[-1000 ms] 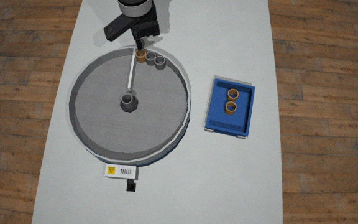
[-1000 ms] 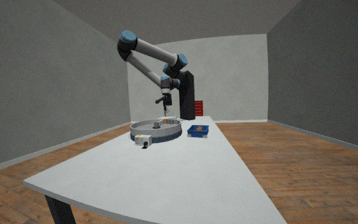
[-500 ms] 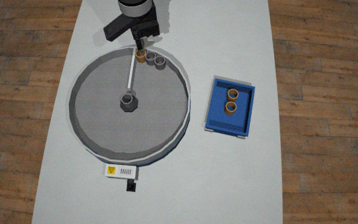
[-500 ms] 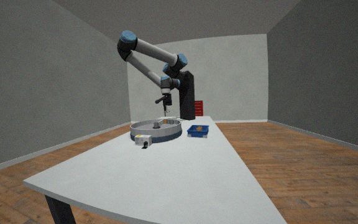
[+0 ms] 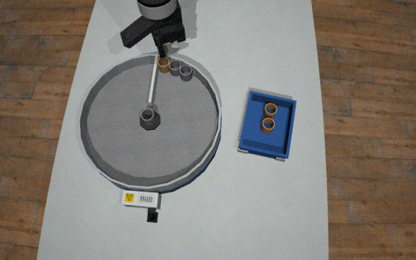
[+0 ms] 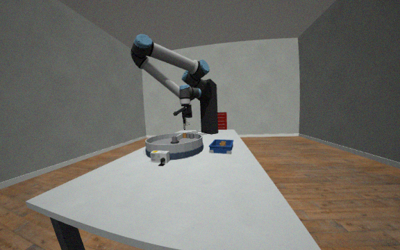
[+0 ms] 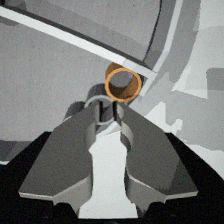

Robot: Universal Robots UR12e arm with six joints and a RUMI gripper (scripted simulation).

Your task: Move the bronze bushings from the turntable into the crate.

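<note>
My gripper (image 5: 162, 57) (image 6: 185, 128) (image 7: 107, 102) is shut, with a narrow empty gap between the fingertips, above the turntable's back edge. A bronze bushing (image 5: 164, 68) (image 6: 185, 135) (image 7: 132, 92) stands upright on the turntable (image 5: 121, 152) (image 6: 176, 148) (image 7: 45, 75), just ahead of the fingertips in the wrist view. Beside it stand a steel bushing (image 5: 175, 72) (image 7: 95, 92) and another steel bushing (image 5: 185, 76) (image 7: 75, 108); the fingertips overlap the nearer one in the wrist view. The blue crate (image 5: 253, 126) (image 6: 221, 149) holds a bronze bushing (image 5: 270, 115) and another bronze bushing (image 5: 266, 131), both upright.
A white bar (image 5: 152, 84) (image 7: 65, 39) runs from the grey centre hub (image 5: 150, 124) (image 6: 174, 140) to the turntable's back rim, close to the bronze bushing. The raised rim surrounds the turntable. A white control box (image 5: 140, 199) (image 6: 158, 156) sits at its front.
</note>
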